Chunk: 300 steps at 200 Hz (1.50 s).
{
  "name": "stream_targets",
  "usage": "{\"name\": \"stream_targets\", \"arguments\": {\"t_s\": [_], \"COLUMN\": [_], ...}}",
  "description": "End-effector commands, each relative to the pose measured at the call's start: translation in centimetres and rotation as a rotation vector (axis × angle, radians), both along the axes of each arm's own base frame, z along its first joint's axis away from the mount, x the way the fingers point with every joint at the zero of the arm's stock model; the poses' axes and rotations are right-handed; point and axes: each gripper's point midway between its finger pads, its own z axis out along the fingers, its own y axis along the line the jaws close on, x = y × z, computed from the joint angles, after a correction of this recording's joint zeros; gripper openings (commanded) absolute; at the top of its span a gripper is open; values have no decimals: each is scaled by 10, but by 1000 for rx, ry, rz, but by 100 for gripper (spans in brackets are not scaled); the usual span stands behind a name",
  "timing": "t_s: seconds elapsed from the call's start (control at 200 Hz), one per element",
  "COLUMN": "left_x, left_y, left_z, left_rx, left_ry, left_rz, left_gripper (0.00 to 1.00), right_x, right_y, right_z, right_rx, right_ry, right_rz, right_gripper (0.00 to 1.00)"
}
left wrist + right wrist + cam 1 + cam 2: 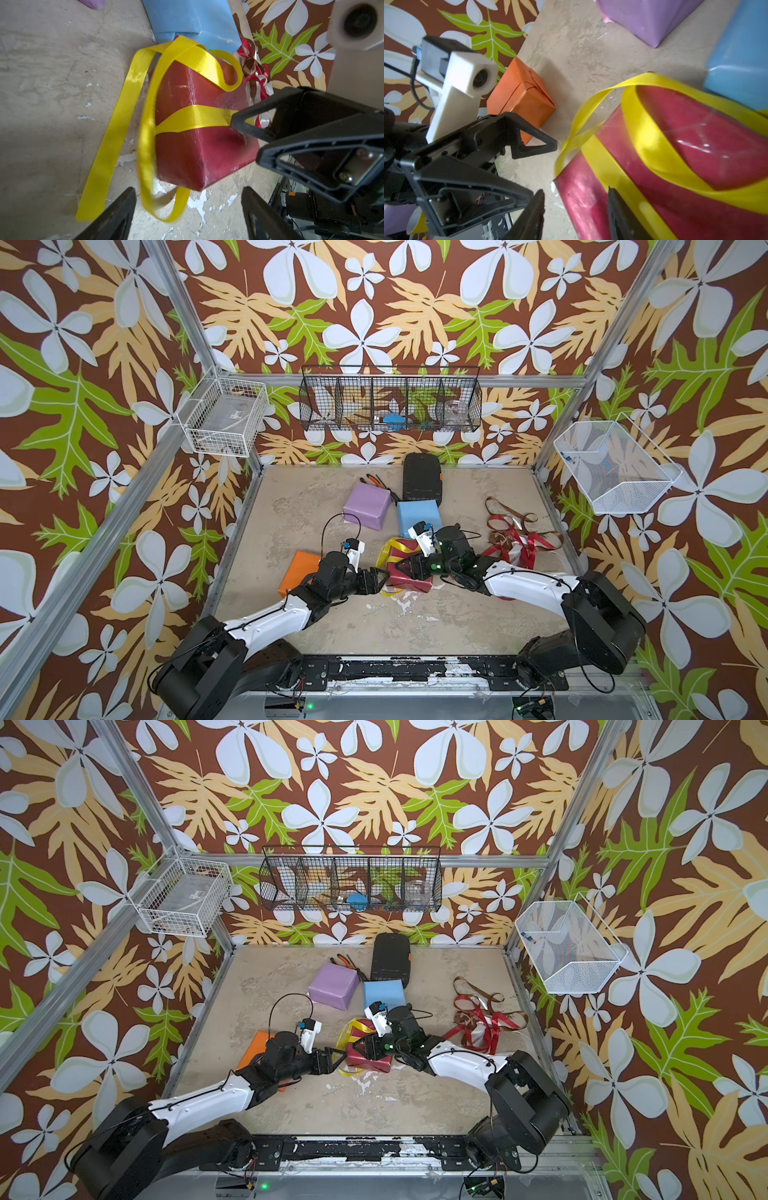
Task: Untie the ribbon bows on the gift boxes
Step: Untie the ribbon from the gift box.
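Twin arms: the left arm point(266, 620) and right arm point(528, 585) pair glossy white shells with bulky black joints point(598, 622), thin black cables point(343, 513) looping along them. A white boxy camera point(467, 79) with a blue connector point(419, 53) rides each wrist; green lights point(435, 567) glow on the right. Left gripper point(384, 580) and right gripper point(401, 568) carry black, hollow triangular fingers point(551, 145), screws point(346, 178) showing
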Motion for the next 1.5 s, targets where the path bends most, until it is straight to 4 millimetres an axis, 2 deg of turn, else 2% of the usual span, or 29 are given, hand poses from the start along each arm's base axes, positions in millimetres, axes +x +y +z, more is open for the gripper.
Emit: {"name": "stream_targets", "arguments": {"t_s": [0.0,0.12,0.22,0.415,0.535,0.676,0.751,0.861,0.961,1.131,1.266,1.321,1.406,1.496], "left_x": [3,8,11,11,9,6,6,5,0,-7,-15,-18,-24,-30], "left_y": [17,33,44,45,42,37,33,24,12,4,4,3,-3,-12], "left_z": [-5,0,2,2,1,0,1,4,8,15,17,20,25,30], "left_rx": [70,110,125,109,85,63,48,6,-66,-116,-149,-174,-236,-297], "left_ry": [5,-5,-8,-14,-7,-1,1,17,47,69,75,77,84,99], "left_rz": [75,156,210,197,186,165,148,117,74,60,65,63,45,25], "left_gripper": [85,91,99,100,100,100,100,99,97,96,95,95,95,95], "right_x": [4,14,27,60,91,119,128,128,118,105,100,94,84,85], "right_y": [15,30,31,7,-10,-17,-19,-25,-36,-73,-108,-106,-86,-74], "right_z": [8,5,0,-10,-11,-10,-8,14,25,24,17,15,13,8], "right_rx": [30,35,-2,-152,-244,-286,-303,-303,-310,-354,-427,-405,-334,-323], "right_ry": [-36,-21,-24,-96,-165,-207,-194,-250,-272,-259,-263,-270,-289,-278], "right_rz": [33,41,4,-176,-278,-322,-309,-300,-274,-315,-419,-386,-261,-197], "right_gripper": [50,50,50,55,57,58,58,58,60,62,65,65,66,71]}}
